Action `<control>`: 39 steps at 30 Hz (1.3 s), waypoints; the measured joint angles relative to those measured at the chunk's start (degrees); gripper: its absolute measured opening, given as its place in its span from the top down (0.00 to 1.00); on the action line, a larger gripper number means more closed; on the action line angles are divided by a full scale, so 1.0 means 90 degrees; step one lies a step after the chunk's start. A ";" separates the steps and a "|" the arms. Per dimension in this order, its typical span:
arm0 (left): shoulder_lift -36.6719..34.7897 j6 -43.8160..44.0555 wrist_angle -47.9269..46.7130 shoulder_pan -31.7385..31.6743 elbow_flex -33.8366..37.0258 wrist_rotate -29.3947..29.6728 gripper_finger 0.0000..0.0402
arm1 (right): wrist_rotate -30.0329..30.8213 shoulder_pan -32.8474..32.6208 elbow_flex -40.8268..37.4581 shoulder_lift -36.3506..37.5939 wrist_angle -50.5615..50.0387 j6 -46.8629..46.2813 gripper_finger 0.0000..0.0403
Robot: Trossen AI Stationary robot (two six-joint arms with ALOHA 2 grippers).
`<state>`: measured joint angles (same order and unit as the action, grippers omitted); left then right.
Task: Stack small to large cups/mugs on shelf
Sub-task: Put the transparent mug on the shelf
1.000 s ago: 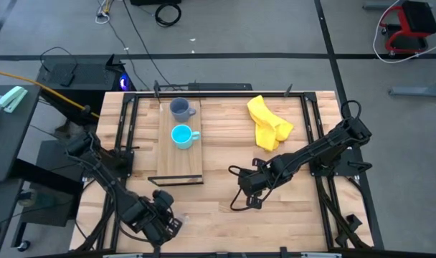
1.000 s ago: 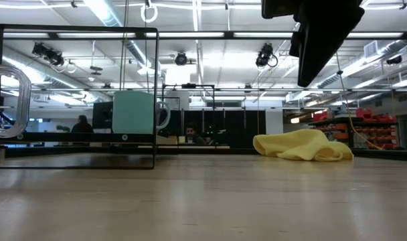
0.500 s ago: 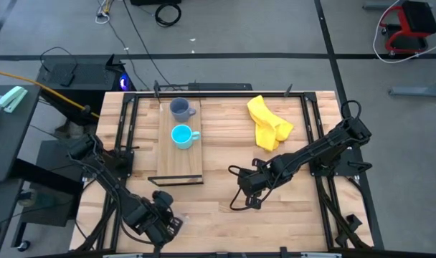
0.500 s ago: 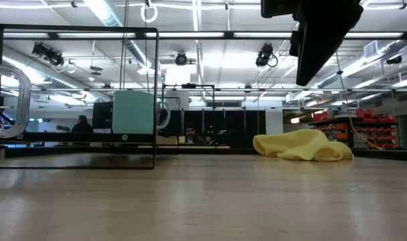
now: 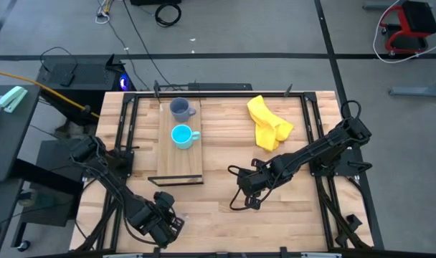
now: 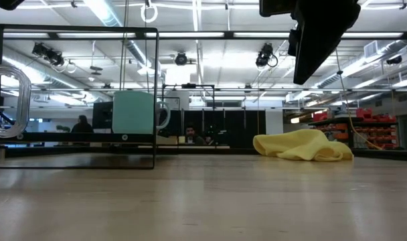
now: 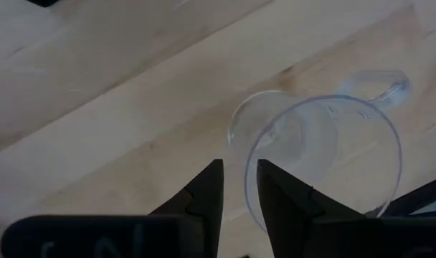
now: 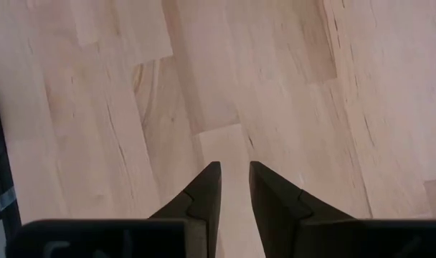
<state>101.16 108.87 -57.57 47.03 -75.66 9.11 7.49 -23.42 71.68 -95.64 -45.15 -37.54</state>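
progress first: two of the three vessels already sit on the shelf (image 5: 179,161), the brown board in the upper left-centre of the high view. my grey-blue mug (image 5: 180,109) stands at the board's top end and my turquoise mug (image 5: 182,135) just below it, close by but apart, both upright with handles pointing to the picture's right. they stand side by side, not nested. the clear glass cup (image 7: 325,158) is what remains; it is not on the shelf, and i judge it must still go over to the board to finish the set.

at the lower left of the high view, my left tool (image 5: 160,223) hangs over the pale surface (image 5: 225,222) below the shelf's bottom edge, its arm running down from the left side of the frame. in the left wrist view its fingers are part open with one wall of the glass cup's rim between them, so i take it that i am about to pinch the cup by its rim. the cup looks to be still on the planks, though i cannot be sure.

in the centre-right of the high view, my right tool (image 5: 248,195) waits low over bare planks, its arm stretched in from the right edge, fingers narrow and holding nothing. the yellow cloth (image 5: 268,123) lies in the upper right, well apart from both.
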 joint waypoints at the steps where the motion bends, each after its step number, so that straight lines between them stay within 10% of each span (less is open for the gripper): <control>1: 0.0013 -0.0002 0.0011 0.0000 0.0000 -0.0001 0.76 | -0.0001 -0.0002 0.0000 0.0000 0.0012 0.0000 0.79; 39: 0.0015 0.0004 0.0255 -0.0321 0.0000 0.0002 0.96 | 0.0000 -0.0002 0.0002 0.0000 0.0051 0.0019 0.79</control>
<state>101.30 108.91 -55.28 44.14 -75.66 9.13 7.49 -23.44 71.70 -95.64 -44.69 -37.36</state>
